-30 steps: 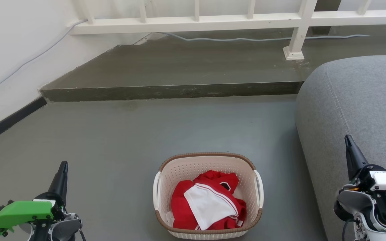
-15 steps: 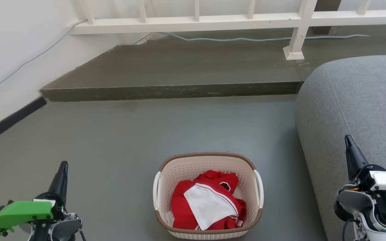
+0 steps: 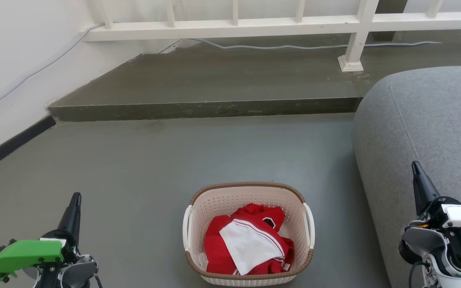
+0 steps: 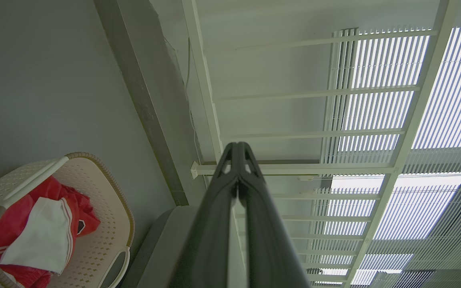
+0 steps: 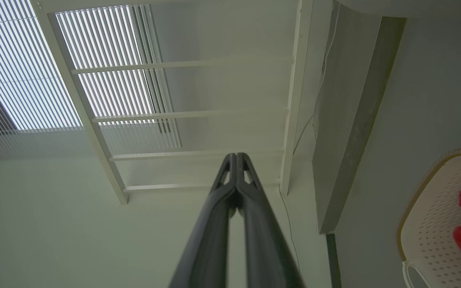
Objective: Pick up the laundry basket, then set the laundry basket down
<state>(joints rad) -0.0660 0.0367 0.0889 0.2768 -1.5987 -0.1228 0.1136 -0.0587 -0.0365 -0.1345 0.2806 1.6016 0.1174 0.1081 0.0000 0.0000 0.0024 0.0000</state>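
The laundry basket [image 3: 238, 198] stands on the grey floor at the bottom centre of the head view, cream with perforated walls, a brown rim and white side handles; red and white clothes lie inside it. It also appears at the lower left of the left wrist view [image 4: 106, 208] and at the right edge of the right wrist view [image 5: 434, 208]. My left gripper [image 3: 77, 197] is at the lower left, well apart from the basket, fingers shut together with nothing held. At the lower right my right gripper [image 3: 415, 165] is likewise shut and empty, over the sofa's edge.
A grey sofa [image 3: 430, 128] fills the right side, close to the basket. A raised concrete step [image 3: 206, 108] crosses the floor ahead, with a white railing [image 3: 234, 26] and a cable behind it. A white wall with a dark skirting runs along the left.
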